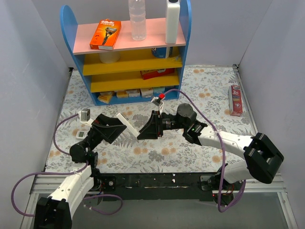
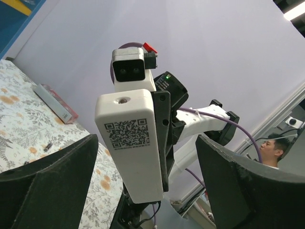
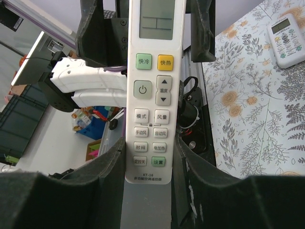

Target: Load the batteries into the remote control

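Note:
The white remote control [image 1: 126, 122] hangs tilted in the air between the two grippers. Its button face [image 3: 150, 114] points at the right wrist camera, and its lower end is pinched by my right gripper [image 3: 148, 145], which is shut on it. Its back, with a QR sticker [image 2: 133, 148], fills the left wrist view. My left gripper [image 2: 145, 140] is open, its fingers [image 2: 52, 181] standing wide on either side of the remote with gaps. In the top view the left gripper [image 1: 121, 129] faces the right gripper [image 1: 140, 133]. I can make out no batteries.
A blue shelf unit [image 1: 81, 67] with a razor pack, bottles and boxes stands at the back. A toothpaste box [image 1: 236, 100] lies at the far right. Another small white remote with a display [image 3: 288, 36] lies on the floral tablecloth [image 1: 200, 86]. Grey walls close in both sides.

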You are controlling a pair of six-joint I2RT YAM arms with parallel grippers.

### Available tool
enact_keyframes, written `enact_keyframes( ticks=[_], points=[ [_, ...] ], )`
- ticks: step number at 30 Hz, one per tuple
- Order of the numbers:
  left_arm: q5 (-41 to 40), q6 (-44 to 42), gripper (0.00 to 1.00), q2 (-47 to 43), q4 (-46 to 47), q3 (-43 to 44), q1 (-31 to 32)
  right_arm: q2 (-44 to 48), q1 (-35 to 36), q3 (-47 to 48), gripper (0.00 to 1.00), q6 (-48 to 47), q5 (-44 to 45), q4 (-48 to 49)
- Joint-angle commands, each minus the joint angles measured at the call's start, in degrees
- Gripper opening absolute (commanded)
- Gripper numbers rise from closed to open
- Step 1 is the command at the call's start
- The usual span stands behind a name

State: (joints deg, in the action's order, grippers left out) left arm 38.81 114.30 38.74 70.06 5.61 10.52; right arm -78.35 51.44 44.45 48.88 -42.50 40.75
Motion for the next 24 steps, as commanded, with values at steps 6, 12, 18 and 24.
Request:
enact_keyframes(
  ticks=[6, 12, 18, 24],
  points=[
    [-4.52, -1.62, 0.52, -0.07, -6.51, 3.09, 2.39, -0.32, 0.15, 0.99, 0.01, -0.89, -1.01, 1.71],
    [-10.57, -4.69, 0.13, -3.75, -18.18, 5.29, 3.89, 1.53, 0.15, 3.89, 0.33, -10.53, 3.03, -9.27],
    [-20.61, -10.24, 0.00, -8.68, -48.94, 13.27, 4.77, 5.83, 1.99, 8.11, 0.79, -23.63, 16.28, -26.50],
    [-23.60, -10.15, 0.00, -5.88, -63.11, 18.73, 4.86, 8.65, 6.74, 11.00, 0.85, -30.76, 34.57, -33.36]
  ],
)
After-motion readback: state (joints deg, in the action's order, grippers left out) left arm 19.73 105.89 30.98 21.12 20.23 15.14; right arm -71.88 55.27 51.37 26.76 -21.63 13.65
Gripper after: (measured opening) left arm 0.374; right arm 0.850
